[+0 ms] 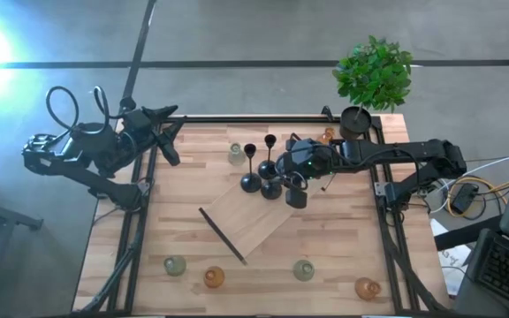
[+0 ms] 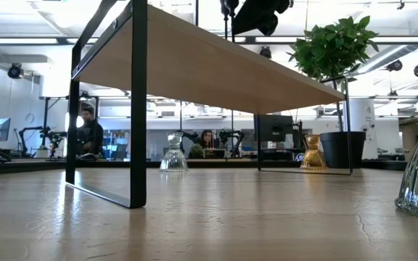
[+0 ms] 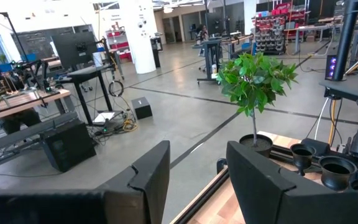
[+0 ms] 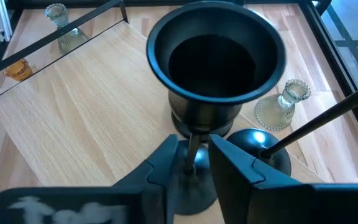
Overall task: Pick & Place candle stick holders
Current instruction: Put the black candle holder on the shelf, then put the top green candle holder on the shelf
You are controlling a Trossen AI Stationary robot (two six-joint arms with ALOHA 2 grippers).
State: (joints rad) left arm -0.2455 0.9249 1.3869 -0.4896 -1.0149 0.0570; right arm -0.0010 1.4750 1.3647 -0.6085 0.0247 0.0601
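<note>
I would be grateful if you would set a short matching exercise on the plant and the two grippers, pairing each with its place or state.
Things:
1. plant
2. left gripper
3. right gripper

Place or state:
A. fingers either side of a black holder's stem
B. stands in a black pot at a corner of the table
C. open and holding nothing, by the table's left edge

Pairs: 1-B, 2-C, 3-A

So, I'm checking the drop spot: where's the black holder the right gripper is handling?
High view: black holder on the raised shelf, centre-right, beside two other black holders, between the right gripper's fingers.
</note>
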